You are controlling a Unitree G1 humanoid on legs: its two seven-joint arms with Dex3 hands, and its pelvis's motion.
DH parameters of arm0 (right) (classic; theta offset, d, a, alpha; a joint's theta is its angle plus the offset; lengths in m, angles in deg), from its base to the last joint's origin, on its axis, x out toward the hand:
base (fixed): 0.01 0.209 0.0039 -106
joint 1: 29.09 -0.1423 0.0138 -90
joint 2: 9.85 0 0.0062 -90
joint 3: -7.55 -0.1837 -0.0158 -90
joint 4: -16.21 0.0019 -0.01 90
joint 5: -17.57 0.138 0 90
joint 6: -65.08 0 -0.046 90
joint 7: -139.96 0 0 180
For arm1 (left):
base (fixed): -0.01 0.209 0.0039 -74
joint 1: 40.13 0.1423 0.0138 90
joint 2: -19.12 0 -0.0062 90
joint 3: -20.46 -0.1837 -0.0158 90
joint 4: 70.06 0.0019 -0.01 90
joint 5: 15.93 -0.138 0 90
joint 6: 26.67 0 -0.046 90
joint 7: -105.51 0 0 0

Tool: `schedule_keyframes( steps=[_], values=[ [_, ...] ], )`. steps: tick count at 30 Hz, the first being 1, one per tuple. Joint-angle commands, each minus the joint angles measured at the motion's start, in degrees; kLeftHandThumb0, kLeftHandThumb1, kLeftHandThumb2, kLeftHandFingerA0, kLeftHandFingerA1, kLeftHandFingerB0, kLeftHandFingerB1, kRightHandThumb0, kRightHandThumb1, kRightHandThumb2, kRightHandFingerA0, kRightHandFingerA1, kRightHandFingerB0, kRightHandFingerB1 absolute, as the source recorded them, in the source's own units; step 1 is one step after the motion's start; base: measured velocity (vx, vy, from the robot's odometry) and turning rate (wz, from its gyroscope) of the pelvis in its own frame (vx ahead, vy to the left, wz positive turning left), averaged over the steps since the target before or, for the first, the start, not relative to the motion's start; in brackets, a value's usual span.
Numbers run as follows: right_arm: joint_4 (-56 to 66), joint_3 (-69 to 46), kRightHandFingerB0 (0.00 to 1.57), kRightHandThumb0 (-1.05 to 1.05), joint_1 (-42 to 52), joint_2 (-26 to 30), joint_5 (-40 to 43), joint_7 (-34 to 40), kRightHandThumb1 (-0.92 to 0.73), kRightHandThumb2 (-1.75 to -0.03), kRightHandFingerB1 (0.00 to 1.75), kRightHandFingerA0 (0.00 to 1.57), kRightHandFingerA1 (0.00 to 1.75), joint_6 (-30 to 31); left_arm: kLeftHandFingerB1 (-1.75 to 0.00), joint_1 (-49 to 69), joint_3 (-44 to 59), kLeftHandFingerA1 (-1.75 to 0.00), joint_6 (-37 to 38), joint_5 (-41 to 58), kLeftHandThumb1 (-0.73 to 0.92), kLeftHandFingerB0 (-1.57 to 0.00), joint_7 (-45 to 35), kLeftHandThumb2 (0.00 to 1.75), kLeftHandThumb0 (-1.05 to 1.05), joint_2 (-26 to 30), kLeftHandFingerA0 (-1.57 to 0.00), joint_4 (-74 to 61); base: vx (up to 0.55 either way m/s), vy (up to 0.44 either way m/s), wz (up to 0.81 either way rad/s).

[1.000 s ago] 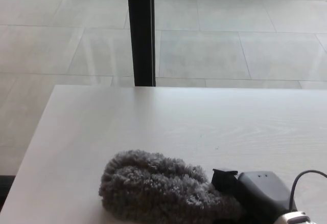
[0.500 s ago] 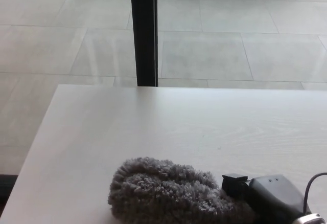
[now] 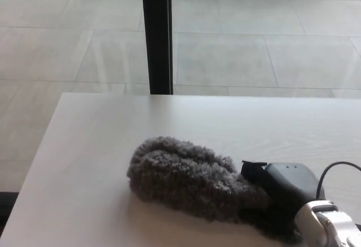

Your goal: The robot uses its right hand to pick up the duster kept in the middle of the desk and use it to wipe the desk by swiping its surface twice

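Fingers of our right hand (image 3: 282, 193) are mostly hidden: we see the black back of the hand and the silver wrist at the bottom right corner, pressed into the near end of the duster (image 3: 189, 179). The fluff swallows the fingers, so we cannot see them directly; we judge they are clenched on the duster's handle end, since the hand sits buried against it. Our left hand does not show at all.

Our duster is a grey, shaggy, sausage-shaped mop head. It lies on the pale wood-grain worktop (image 3: 113, 140), near its front edge and a little right of the middle of our view. Its long axis runs slantwise, from the hand at lower right up and away toward the left. The free, rounded end points left, toward the worktop's left edge, and looks slightly raised or tilted rather than lying flat, though we cannot be certain.

Beyond the worktop's far edge we see a tiled floor (image 3: 254, 49) and a dark vertical post (image 3: 156, 32) standing behind it.

For the wipe, what matters is that the duster extends leftward from our right hand, with bare worktop on its left and far sides. We judge a swipe would carry the fluffy end across that open surface, provided the head is kept pressed down onto the wood.
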State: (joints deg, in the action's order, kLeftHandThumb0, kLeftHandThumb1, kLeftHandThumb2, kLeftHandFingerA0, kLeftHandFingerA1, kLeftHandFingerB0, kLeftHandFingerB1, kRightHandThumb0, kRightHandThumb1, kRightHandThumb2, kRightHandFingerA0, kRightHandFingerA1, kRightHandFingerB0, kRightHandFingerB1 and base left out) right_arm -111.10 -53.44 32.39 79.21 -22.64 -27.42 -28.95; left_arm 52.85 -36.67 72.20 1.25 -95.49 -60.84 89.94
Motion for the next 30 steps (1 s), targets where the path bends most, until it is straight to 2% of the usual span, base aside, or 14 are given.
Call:
schedule_keyframes(
  steps=[1,5,6,9,10,11,12,14,15,19,20,22,29,30],
  values=[
    [-11.70,-2.19,0.70,-0.23,-2.61,3.04,-0.70,3.03,-0.66,-0.65,1.14,0.82,1.75,4.13,-1.09,0.43,0.92,-1.15,0.98,1.76,0.28,-1.02,-1.31,1.24,-1.05,-0.08,-1.05,0.49,0.00,0.000,0.00],
    [-19.41,-3.47,0.64,-0.22,-2.98,6.13,0.16,5.26,-0.61,-0.70,1.52,0.82,1.75,4.10,-1.07,0.14,1.14,-1.13,0.54,1.90,0.26,-1.04,-1.67,1.20,-1.05,-0.08,-1.06,0.67,0.00,0.000,0.00],
    [-23.73,-3.90,0.80,-0.28,-2.50,8.48,0.13,6.88,-0.67,-0.66,0.95,0.88,1.71,4.88,-1.07,0.70,0.81,-1.10,1.25,1.52,0.28,-1.01,-1.96,1.25,-1.05,-0.17,-1.06,0.33,0.00,0.000,0.00],
    [-26.37,-4.76,0.77,-0.33,-2.52,9.80,0.66,6.35,-0.69,-0.67,1.00,0.86,1.64,6.30,-1.08,0.92,1.30,-1.12,0.89,2.09,0.28,-0.99,-3.01,1.24,-1.05,-0.12,-1.04,0.49,0.00,0.000,0.00],
    [-27.19,-5.54,0.78,-0.39,-2.18,10.26,1.19,7.52,-0.54,-0.97,1.05,1.15,1.33,6.15,-1.07,1.05,1.19,-1.13,1.07,1.94,0.29,-1.00,-3.19,1.20,-1.05,-0.11,-1.02,0.60,0.00,0.000,0.00],
    [-27.69,-5.56,0.72,-0.35,-1.98,10.78,0.90,8.32,-0.68,-0.72,1.43,0.90,1.75,6.48,-1.06,1.11,1.26,-1.11,1.04,2.01,0.28,-1.00,-3.55,1.22,-1.05,-0.12,-1.04,0.64,0.00,0.000,0.00],
    [-28.08,-6.07,0.64,-0.32,-1.84,11.20,1.33,8.26,-0.69,-0.78,1.55,0.88,1.75,6.42,-1.04,1.06,1.33,-1.09,0.96,2.04,0.27,-1.03,-3.58,1.20,-1.05,-0.14,-1.07,0.75,0.00,0.000,0.00],
    [-29.68,-10.29,0.69,-0.37,-2.08,11.42,5.04,7.83,-0.70,-0.65,1.34,0.87,1.73,8.73,-1.01,1.04,1.54,-1.06,0.81,2.16,0.28,-1.06,-3.93,1.17,-1.05,-0.21,-1.09,1.08,0.00,0.000,0.00],
    [-30.46,-12.39,0.61,-0.38,-2.27,11.49,6.83,7.62,-0.70,-0.64,1.02,0.84,1.74,9.63,-1.02,1.27,1.39,-1.05,1.30,1.93,0.30,-1.04,-3.60,1.23,-1.05,-0.36,-1.08,0.80,0.00,0.000,0.00],
    [-32.42,-14.77,0.67,-0.36,-1.75,11.81,7.13,8.97,-0.71,-0.66,1.00,0.82,1.68,9.87,-1.01,2.15,1.38,-1.05,2.18,1.76,0.31,-1.05,-4.09,1.18,-1.05,-0.55,-1.08,0.12,0.00,0.000,0.00],
    [-32.95,-15.09,0.70,-0.32,-1.44,11.96,7.22,8.62,-0.74,-0.66,1.28,0.84,1.74,9.88,-1.02,1.96,1.71,-1.06,1.58,2.08,0.27,-1.03,-4.01,1.20,-1.05,-0.49,-1.06,0.32,0.00,0.000,0.00],
    [-33.92,-15.25,0.75,-0.37,-0.54,12.11,7.17,7.19,-0.70,-0.66,0.85,0.79,1.51,10.56,-1.08,2.01,1.71,-1.12,1.38,2.04,0.31,-0.95,-3.89,1.26,-1.05,-0.41,-1.00,-0.02,0.00,0.000,0.00],
    [-34.43,-15.82,0.74,-0.40,0.19,10.76,8.36,6.72,-0.73,-0.61,1.00,0.80,1.65,10.76,-1.04,2.17,1.70,-1.08,1.61,2.00,0.29,-0.98,-4.28,1.24,-1.05,-0.47,-1.04,0.22,0.00,0.000,0.00],
    [-34.77,-15.51,0.69,-0.41,-0.31,10.43,8.17,6.32,-0.72,-0.65,0.90,0.76,1.65,11.70,-1.03,2.13,1.75,-1.07,1.72,2.06,0.30,-1.00,-4.34,1.23,-1.05,-0.48,-1.05,0.36,0.00,0.000,0.00]
  ],
)
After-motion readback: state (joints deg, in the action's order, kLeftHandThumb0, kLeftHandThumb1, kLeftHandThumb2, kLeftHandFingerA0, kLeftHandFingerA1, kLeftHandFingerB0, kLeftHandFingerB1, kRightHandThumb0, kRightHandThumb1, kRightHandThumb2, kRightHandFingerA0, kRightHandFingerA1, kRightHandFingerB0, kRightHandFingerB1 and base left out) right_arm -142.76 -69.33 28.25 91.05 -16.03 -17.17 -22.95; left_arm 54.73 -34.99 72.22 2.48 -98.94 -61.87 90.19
